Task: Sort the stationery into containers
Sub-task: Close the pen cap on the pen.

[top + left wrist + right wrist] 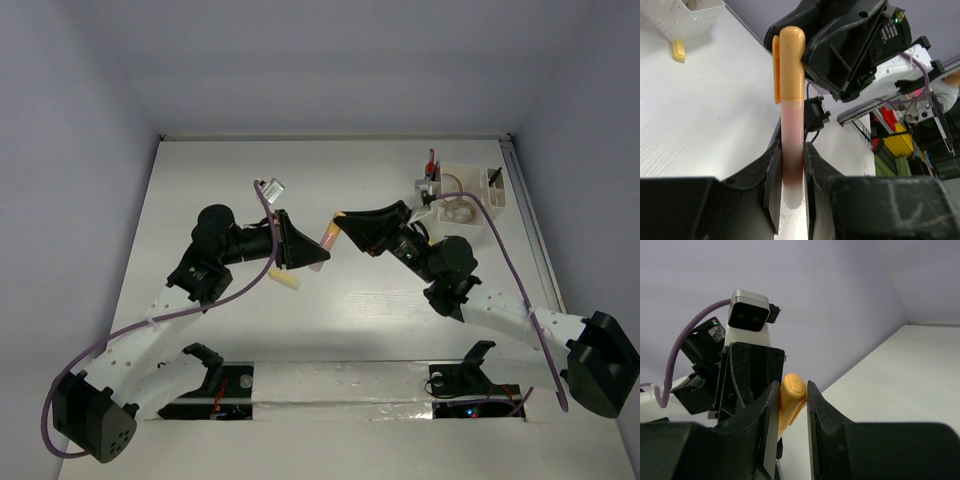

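Note:
A pen with an orange cap and pink barrel (330, 238) hangs in mid-air between my two grippers. My left gripper (318, 258) is shut on its barrel, as the left wrist view shows (790, 165), with the pen (791, 100) pointing up at the right gripper. My right gripper (345, 220) has its jaws closed round the orange cap (791, 395); in the right wrist view both fingers (812, 405) touch the cap. The white organiser (470, 195) stands at the back right and holds a tape roll (462, 210).
A pale yellow block (288, 281) lies on the table under the left gripper. A red pen (432, 160) and small items sit at the organiser's left side. A yellow block (678, 50) lies by the organiser (682, 20).

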`<state>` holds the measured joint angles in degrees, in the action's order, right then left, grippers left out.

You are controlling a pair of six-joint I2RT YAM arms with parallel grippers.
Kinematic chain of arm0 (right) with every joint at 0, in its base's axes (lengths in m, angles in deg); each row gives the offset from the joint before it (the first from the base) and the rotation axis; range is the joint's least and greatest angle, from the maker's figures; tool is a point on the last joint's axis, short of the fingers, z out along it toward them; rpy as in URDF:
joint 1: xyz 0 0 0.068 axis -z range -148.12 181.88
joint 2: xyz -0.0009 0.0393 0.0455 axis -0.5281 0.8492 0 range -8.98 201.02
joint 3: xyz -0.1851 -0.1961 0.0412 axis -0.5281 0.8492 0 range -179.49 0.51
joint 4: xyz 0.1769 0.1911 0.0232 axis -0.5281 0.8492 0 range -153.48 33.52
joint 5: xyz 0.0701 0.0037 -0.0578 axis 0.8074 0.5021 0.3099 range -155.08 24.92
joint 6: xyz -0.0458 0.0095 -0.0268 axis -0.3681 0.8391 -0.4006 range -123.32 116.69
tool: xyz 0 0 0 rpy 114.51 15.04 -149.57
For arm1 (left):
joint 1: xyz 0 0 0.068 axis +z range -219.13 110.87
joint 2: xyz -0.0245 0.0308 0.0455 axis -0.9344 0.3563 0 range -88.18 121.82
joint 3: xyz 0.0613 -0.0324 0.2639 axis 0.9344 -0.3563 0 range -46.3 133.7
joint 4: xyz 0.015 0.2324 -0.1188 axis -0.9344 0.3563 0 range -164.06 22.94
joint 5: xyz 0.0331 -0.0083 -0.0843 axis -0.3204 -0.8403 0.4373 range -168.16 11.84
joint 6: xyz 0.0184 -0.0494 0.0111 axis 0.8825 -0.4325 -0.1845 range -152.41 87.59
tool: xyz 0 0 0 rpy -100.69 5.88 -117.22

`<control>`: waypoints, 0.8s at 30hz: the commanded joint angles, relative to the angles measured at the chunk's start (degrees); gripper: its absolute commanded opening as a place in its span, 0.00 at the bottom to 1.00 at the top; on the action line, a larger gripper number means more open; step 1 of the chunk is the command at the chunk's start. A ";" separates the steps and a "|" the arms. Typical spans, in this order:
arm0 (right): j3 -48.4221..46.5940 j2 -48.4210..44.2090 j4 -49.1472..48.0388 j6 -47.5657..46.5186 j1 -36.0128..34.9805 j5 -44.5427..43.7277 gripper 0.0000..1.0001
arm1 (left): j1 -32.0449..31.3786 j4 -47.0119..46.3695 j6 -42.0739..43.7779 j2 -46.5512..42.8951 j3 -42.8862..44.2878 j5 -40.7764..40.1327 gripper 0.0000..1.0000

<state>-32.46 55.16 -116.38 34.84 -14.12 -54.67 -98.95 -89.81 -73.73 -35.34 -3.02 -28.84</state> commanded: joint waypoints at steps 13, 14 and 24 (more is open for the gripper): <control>2.39 4.25 24.86 -4.66 -12.19 16.59 0.00 | 4.42 -20.03 0.27 -1.68 9.64 -11.97 0.00; 1.60 3.37 25.65 -4.66 -12.19 12.22 0.00 | 4.42 -19.15 0.62 -1.95 8.84 -11.71 0.00; -9.91 3.71 25.31 -0.19 5.64 0.66 0.00 | 4.42 9.03 14.15 -11.08 -0.92 -15.83 0.65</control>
<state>-39.10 57.93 -96.88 32.78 -14.45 -55.89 -94.60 -84.98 -65.75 -42.68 -2.86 -38.55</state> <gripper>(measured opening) 0.290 0.611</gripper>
